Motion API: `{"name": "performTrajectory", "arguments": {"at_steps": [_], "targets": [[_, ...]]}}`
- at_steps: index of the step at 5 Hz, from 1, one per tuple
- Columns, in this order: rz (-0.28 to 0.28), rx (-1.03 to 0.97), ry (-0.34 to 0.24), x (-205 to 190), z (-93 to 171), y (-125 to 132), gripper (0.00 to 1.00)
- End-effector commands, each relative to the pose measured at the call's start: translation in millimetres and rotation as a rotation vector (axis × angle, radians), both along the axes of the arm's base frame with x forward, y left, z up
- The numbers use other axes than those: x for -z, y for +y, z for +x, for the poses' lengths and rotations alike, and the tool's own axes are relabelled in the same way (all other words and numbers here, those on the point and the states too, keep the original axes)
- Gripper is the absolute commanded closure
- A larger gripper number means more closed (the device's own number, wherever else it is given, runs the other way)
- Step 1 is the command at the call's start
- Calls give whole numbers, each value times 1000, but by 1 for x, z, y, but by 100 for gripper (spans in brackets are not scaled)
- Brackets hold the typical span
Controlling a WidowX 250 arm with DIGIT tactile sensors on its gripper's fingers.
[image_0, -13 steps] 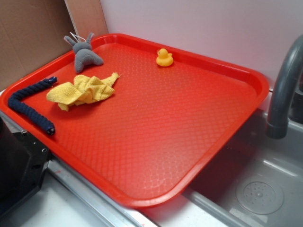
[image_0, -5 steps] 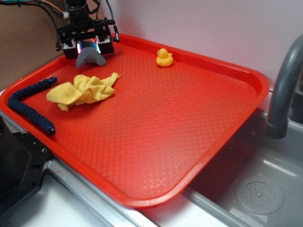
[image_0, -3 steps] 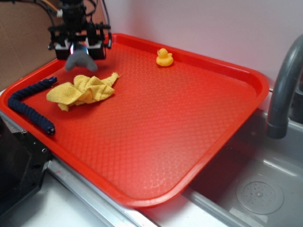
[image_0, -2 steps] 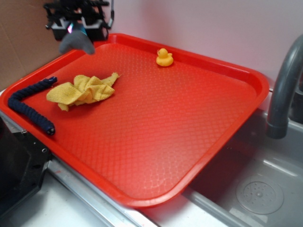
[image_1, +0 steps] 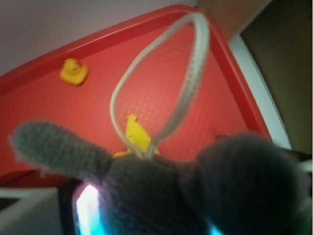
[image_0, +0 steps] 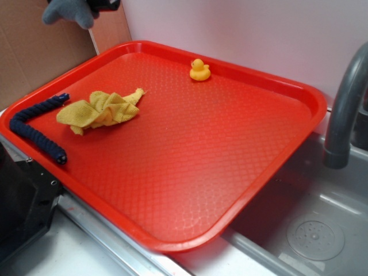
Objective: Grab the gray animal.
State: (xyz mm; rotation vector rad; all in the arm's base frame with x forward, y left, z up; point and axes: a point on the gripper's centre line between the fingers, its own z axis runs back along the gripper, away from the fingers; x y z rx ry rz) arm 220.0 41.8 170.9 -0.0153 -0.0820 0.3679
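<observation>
The gray animal (image_0: 69, 11) hangs in the air above the tray's far left corner, at the top edge of the exterior view. Only a black bit of my gripper (image_0: 105, 4) shows there. In the wrist view the gray animal (image_1: 161, 191) fills the lower half, blurred and very close, squeezed between the lit jaws of my gripper (image_1: 151, 215). One long ear (image_1: 58, 149) sticks out to the left and its pale string loop (image_1: 193, 73) dangles toward the tray. The gripper is shut on the toy.
The red tray (image_0: 299, 95) holds a crumpled yellow cloth (image_0: 100, 109), a dark navy rope (image_0: 34, 129) along its left rim and a yellow rubber duck (image_0: 199, 70) at the back. A gray faucet (image_0: 345, 109) and a sink (image_0: 310, 230) lie to the right. Brown cardboard (image_0: 34, 57) stands behind.
The gripper came down on the gray animal at the tray's far left corner, shut on it and has lifted it up and to the left, almost out of the exterior view.
</observation>
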Motion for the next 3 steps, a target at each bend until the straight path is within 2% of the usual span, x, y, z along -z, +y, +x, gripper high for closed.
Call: {"name": "performTrajectory", "arguments": {"at_steps": [1, 2, 3], "targets": [[-17, 146, 16, -21, -17, 2, 100], [17, 267, 49, -15, -12, -22, 100], [43, 337, 48, -14, -4, -43, 100]]}}
